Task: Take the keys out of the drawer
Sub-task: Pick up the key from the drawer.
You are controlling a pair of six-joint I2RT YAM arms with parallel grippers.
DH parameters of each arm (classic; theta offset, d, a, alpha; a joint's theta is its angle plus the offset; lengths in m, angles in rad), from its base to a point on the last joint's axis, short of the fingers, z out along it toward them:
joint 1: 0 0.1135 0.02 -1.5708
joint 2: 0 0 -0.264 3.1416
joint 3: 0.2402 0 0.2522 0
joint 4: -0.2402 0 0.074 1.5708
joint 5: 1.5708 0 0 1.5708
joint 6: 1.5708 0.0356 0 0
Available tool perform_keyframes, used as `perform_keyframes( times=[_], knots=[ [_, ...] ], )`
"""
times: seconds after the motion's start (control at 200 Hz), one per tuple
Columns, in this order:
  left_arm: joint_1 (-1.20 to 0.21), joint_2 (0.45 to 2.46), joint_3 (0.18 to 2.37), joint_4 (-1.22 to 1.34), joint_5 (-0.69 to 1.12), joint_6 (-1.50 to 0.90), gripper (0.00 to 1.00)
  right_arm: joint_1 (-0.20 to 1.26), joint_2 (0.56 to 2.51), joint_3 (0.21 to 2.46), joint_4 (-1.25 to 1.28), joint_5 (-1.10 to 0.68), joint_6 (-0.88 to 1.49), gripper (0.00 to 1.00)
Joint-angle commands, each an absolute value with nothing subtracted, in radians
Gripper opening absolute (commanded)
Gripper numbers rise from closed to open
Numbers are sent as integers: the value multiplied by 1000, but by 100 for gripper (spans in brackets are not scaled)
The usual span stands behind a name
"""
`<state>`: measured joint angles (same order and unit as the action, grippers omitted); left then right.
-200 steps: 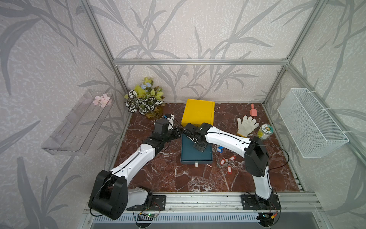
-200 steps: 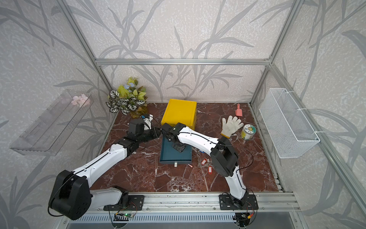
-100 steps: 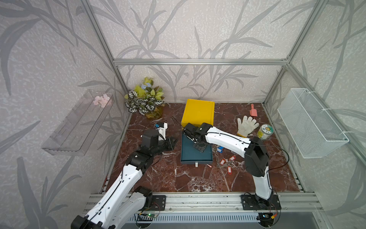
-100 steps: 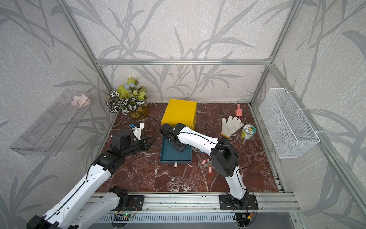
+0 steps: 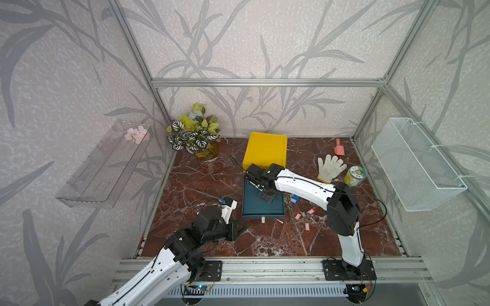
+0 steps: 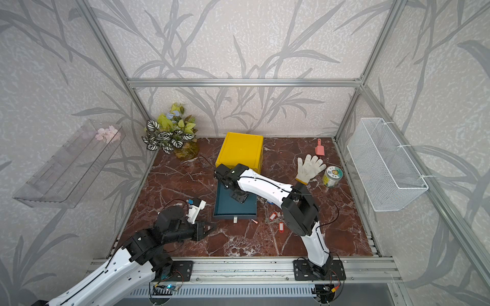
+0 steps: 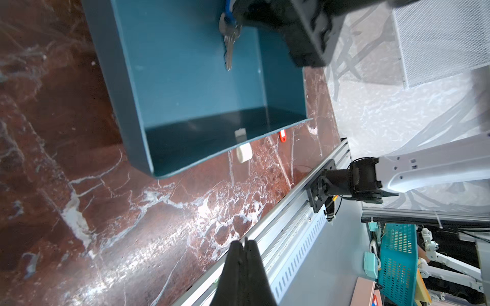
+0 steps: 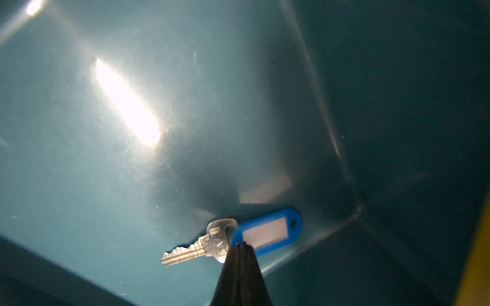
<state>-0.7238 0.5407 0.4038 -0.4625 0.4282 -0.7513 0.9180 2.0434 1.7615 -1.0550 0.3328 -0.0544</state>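
Your left tool: tips together, empty, low over red-brown marble table, likely kept clear of drawer work.
Red-tagged silver keys: loose on table beside drawer, apparently already out.
Dark teal plastic drawer: open, floor otherwise bare.
Your right tool: clamped on silver metal key with blue plastic tag, dangling inside drawer near back corner.
Yellow plastic cabinet: just behind tool, mind it on lift.
White knit glove: well apart.
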Motion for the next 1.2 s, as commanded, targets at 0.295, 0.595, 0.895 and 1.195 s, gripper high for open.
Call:
perform_keyframes(
  times=[0.295,0.595,0.895,1.195],
  knots=[
    [-772,729,340,-179,221,-793,3,919,2056,1785,-1063,350,-55,0],
    [-751,792,335,-121,96,-734,4,919,2053,1783,-1057,348,-59,0],
    [-685,790,373,-102,87,-682,4,919,2042,1772,-1040,340,-53,0],
    [-664,881,419,-42,117,-658,4,920,1951,1733,-995,296,-45,0]
  ],
)
